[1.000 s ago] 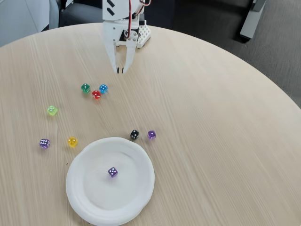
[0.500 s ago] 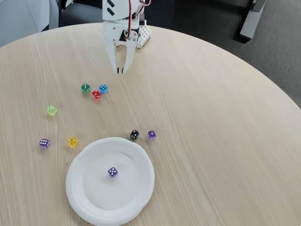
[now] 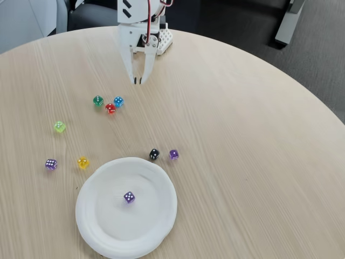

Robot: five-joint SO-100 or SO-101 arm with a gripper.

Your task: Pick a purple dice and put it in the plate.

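plate [image 3: 86, 226] lower rim cut by frame bottom, arm [image 3: 135, 16] cropped at top

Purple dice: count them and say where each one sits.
3. One small translucent purple die lies on the round white plate; one beside the black die; one near the yellow die.

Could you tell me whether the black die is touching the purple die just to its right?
Apart. The fixed view shows a strip of bare table between the black die and the purple die.
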